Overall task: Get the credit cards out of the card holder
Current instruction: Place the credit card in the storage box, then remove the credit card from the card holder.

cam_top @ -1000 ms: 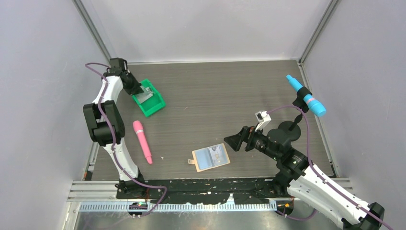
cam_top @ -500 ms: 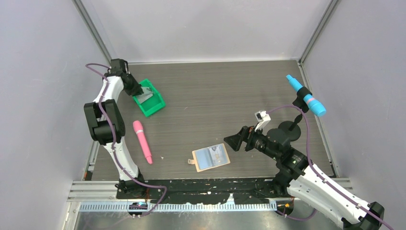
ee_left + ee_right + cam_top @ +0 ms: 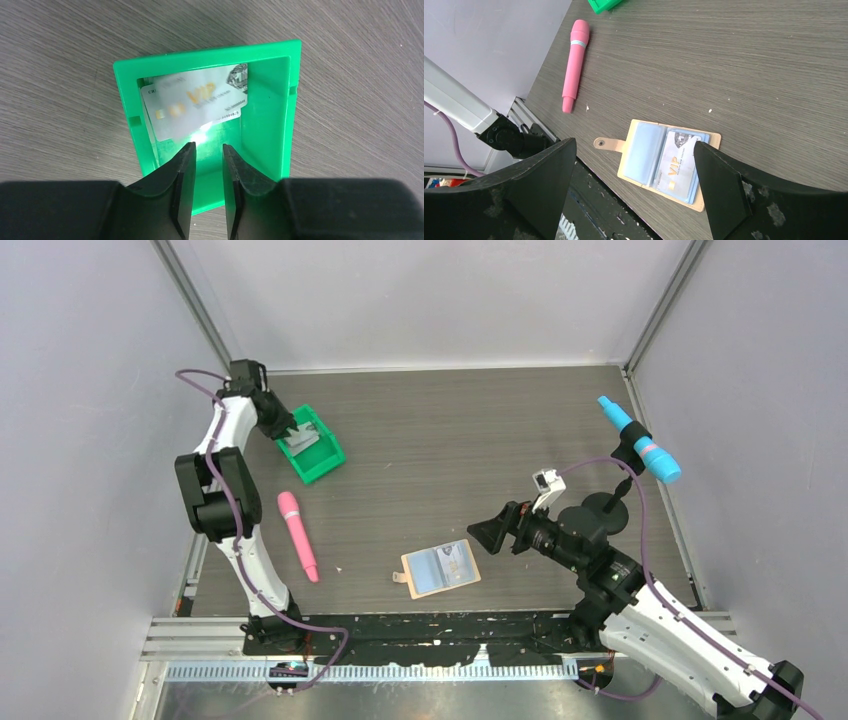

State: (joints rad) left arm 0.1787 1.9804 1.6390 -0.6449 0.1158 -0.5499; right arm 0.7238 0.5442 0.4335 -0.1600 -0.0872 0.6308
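Fingers: the left fingers (image 3: 184,170) stand a narrow gap apart with nothing between them, poised over the green bin (image 3: 210,52) near the far-left corner of the desk (image 3: 450,430). The right fingers (image 3: 719,185) are spread wide and empty, hovering just right of the card holder (image 3: 636,150).
Holder: it lies open and flat near the middle of the desk's near edge, strap tab toward the left edge.
Cards: what look like two overlapping credit cards (image 3: 192,102) rest inside the bin, well apart from the holder. One more, lettered "VIP" (image 3: 676,167), sits in the holder's right-hand panel.
Step in hand: by my reading, a drop into the bin is finished and the card in the holder is not yet taken.
Next move: it calls for a thin pinch on that card's exposed edge and a slide out along the sleeve. The holder is likely to drag unless something pins it.
Count: one holder, one bin, one pink stick (image 3: 298,535), one blue stick (image 3: 640,440), and seemingly three cards. Any hidden beneath I cannot tell.
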